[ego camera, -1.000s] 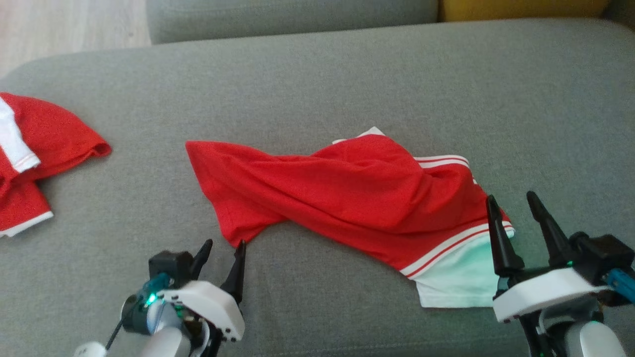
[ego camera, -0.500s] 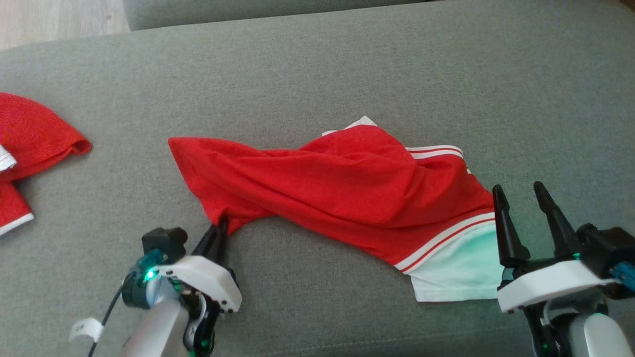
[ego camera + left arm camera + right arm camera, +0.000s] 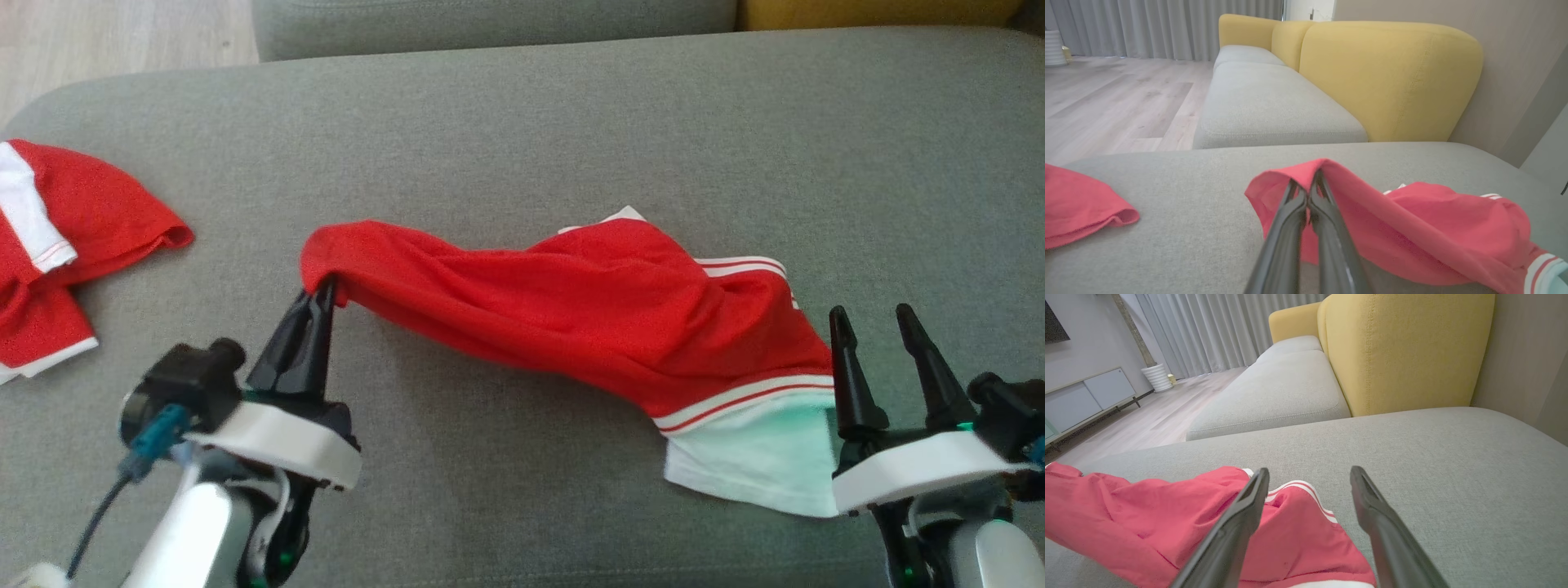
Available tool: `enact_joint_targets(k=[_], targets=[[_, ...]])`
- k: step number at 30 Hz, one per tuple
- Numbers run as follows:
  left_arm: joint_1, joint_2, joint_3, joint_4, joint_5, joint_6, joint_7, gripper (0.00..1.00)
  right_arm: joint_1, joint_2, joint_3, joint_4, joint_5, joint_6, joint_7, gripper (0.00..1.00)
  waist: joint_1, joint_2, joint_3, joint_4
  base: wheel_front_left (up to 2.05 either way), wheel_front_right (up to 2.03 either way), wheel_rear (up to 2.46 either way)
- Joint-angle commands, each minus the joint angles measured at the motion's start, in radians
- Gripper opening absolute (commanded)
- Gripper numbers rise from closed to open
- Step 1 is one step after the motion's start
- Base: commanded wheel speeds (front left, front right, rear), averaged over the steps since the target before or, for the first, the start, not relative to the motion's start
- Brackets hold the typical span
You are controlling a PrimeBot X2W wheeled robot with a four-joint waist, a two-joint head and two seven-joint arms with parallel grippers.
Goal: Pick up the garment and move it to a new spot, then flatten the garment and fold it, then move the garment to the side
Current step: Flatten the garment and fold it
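Note:
The garment [image 3: 588, 310] is red with white stripes and a pale white end, lying rumpled across the grey sofa cushion [image 3: 522, 122]. My left gripper [image 3: 325, 287] is shut on its left corner and holds that corner raised off the cushion; the left wrist view has the fingers pinching a red fold of the garment [image 3: 1404, 237] at the gripper [image 3: 1308, 185]. My right gripper [image 3: 873, 320] stands open at the garment's right end, beside the white part, holding nothing. In the right wrist view the garment [image 3: 1167, 522] lies under and left of the open gripper [image 3: 1309, 475].
A second red and white garment [image 3: 57, 245] lies at the cushion's left edge, also a red heap [image 3: 1077, 204] in the left wrist view. Yellow backrests [image 3: 1388, 77] and more grey seats stand beyond. Wooden floor [image 3: 106, 33] lies off the far left.
My left gripper has shut on the garment's left corner and lifted it up and away from me. The right gripper has stayed open at the right end. The camera shifted slightly.

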Motion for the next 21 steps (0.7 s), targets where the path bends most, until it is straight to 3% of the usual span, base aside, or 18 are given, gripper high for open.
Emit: enact_joint_targets(k=[1,4,8,14,16,17,21], targets=[[-0.009,0.035,0.055,-0.077,0.005,0.02,0.022,0.0,-0.013,-0.006,0.02,-0.031,0.009,-0.001,-0.012,1.0,0.0,-0.0001,-0.005,0.004,0.0,0.0,0.0],[0.056,0.05,0.068,-0.147,-0.017,0.053,0.093,0.0,-0.012,-0.006,0.02,-0.029,0.013,-0.001,-0.013,1.0,0.0,-0.0001,-0.007,0.005,0.0,0.0,0.0],[0.144,0.041,0.074,-0.132,-0.088,0.068,0.169,0.0,-0.018,-0.006,0.016,-0.026,0.017,-0.001,-0.015,1.0,0.0,-0.0001,0.002,0.003,0.0,0.0,0.0],[0.148,0.008,0.082,0.03,-0.17,0.023,0.156,0.0,-0.03,-0.006,0.011,-0.019,0.022,-0.001,-0.018,1.0,0.0,-0.0001,0.019,0.005,0.0,0.0,0.0],[0.128,0.0,0.085,0.084,-0.179,0.014,0.144,0.51,-0.033,-0.006,0.011,-0.017,0.019,-0.001,-0.017,1.0,0.0,-0.0001,0.021,0.004,0.0,0.0,0.0],[0.118,-0.001,0.088,0.107,-0.179,0.014,0.136,1.0,-0.035,-0.006,0.011,-0.016,0.016,-0.001,-0.016,1.0,0.0,-0.0001,0.021,0.003,0.0,0.0,0.0],[0.095,-0.008,0.102,0.149,-0.168,0.021,0.081,1.0,-0.041,-0.006,0.006,-0.018,0.006,-0.001,-0.015,1.0,0.0,-0.0001,0.013,-0.002,0.0,0.0,0.0]])
